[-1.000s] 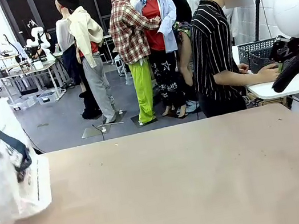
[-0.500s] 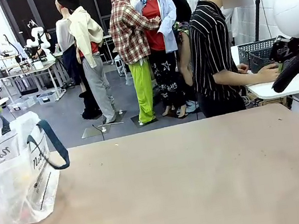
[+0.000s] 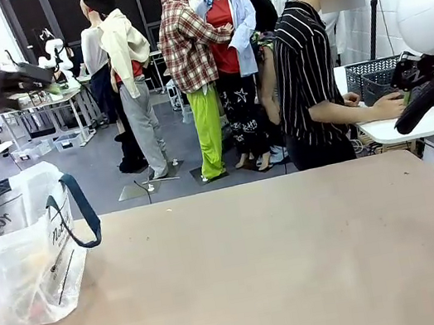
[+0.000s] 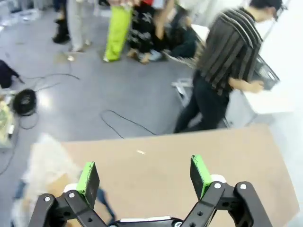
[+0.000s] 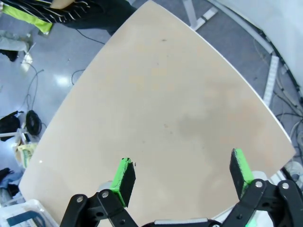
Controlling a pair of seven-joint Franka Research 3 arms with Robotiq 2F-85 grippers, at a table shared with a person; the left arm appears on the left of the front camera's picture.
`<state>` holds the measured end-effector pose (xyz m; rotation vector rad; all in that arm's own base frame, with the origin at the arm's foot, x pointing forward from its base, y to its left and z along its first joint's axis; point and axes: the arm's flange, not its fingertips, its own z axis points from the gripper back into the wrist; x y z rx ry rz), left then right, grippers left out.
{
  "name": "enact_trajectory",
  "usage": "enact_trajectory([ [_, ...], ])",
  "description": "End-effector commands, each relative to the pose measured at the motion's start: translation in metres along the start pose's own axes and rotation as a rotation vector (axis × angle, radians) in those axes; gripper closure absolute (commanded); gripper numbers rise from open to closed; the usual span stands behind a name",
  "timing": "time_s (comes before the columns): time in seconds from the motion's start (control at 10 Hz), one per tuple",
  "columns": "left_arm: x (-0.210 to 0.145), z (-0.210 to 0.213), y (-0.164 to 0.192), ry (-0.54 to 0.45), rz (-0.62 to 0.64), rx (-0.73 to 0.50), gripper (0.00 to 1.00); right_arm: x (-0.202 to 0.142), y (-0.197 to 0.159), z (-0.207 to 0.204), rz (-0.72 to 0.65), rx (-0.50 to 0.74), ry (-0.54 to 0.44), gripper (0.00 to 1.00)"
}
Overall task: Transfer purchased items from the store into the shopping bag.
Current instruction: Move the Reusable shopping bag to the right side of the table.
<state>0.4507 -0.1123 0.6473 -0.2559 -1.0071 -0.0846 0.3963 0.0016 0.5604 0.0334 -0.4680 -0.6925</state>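
Observation:
The shopping bag [image 3: 31, 254], translucent white with navy handles and black lettering, stands upright by itself at the table's left end. It appears as a pale blur [image 4: 47, 165] below the fingers in the left wrist view. Faint reddish and yellow shapes of the purchased items [image 3: 34, 306] show through its lower wall. My left gripper [image 3: 41, 79] is a blur high above the bag at upper left. Seen from the wrist, the left gripper [image 4: 144, 175] is open and holds nothing. My right gripper [image 5: 182, 170] is open and holds nothing, above a pale rounded tabletop [image 5: 161, 109].
A person in a striped shirt [image 3: 310, 70] stands at the far right, hands on a white side table [image 3: 412, 124] that carries a dark grey mesh basket [image 3: 370, 78]. My right arm [image 3: 427, 16] hangs over that side table. The brown table [image 3: 285, 260] stretches right of the bag.
The left gripper opened and let go of the bag's handles, then rose up and to the right. The bag settled upright on the table. The right arm stayed put.

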Motion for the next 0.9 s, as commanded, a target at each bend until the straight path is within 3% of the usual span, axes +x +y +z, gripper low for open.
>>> enact_trajectory([
  [0.0, -0.008, -0.059, -0.027, 0.139, -0.019, -0.096, 0.00, 0.002, 0.001, 0.000, 0.010, -0.004, -0.003, 0.00],
  [0.2, -0.033, -0.112, -0.056, 0.256, -0.009, -0.097, 0.00, 0.002, 0.001, 0.000, 0.010, -0.004, -0.003, 0.00],
  [0.4, -0.053, -0.139, -0.046, 0.352, 0.063, -0.106, 0.00, 0.002, 0.001, 0.000, 0.010, -0.004, -0.003, 0.00],
  [0.6, -0.062, -0.145, -0.038, 0.376, 0.098, -0.139, 0.00, 0.002, 0.001, 0.000, 0.010, -0.004, -0.003, 0.00],
  [0.7, -0.065, -0.147, -0.036, 0.372, 0.136, -0.216, 0.00, 0.002, 0.001, 0.000, 0.010, -0.004, -0.003, 0.00],
  [0.8, -0.073, -0.153, -0.042, 0.368, 0.086, -0.100, 0.00, 0.002, 0.001, 0.000, 0.010, -0.004, -0.003, 0.00],
])
